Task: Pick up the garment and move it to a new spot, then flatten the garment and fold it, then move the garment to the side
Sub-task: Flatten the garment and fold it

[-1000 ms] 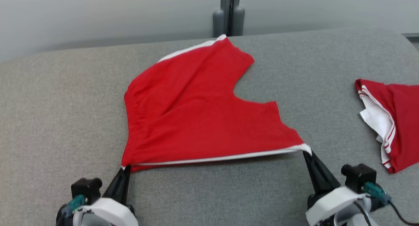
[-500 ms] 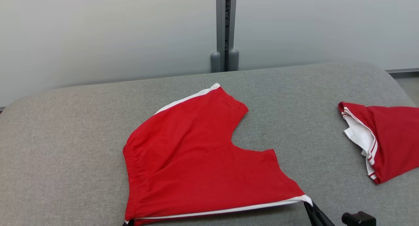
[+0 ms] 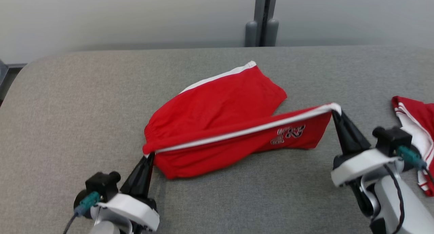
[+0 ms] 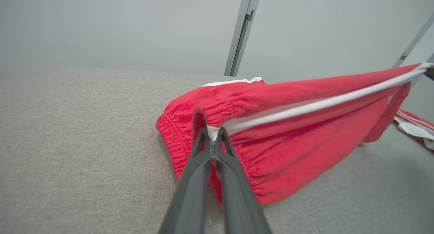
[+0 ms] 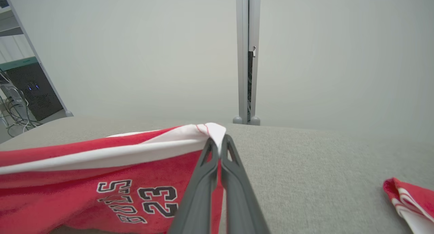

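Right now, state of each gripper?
left gripper: closed on the red shorts, waistband corner.
right gripper: closed on the red shorts, hem corner.

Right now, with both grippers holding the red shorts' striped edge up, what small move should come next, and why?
Probably carry it forward and lower it onto the far striped edge. The left gripper and right gripper are shut on the red shorts, that edge raised; the fold looks half done.

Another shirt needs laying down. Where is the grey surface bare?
Bare: the grey surface left of the red shorts, out to its rounded edge, and the far strip behind them. Crowded: the right, where the right pincer and a second red garment sit.
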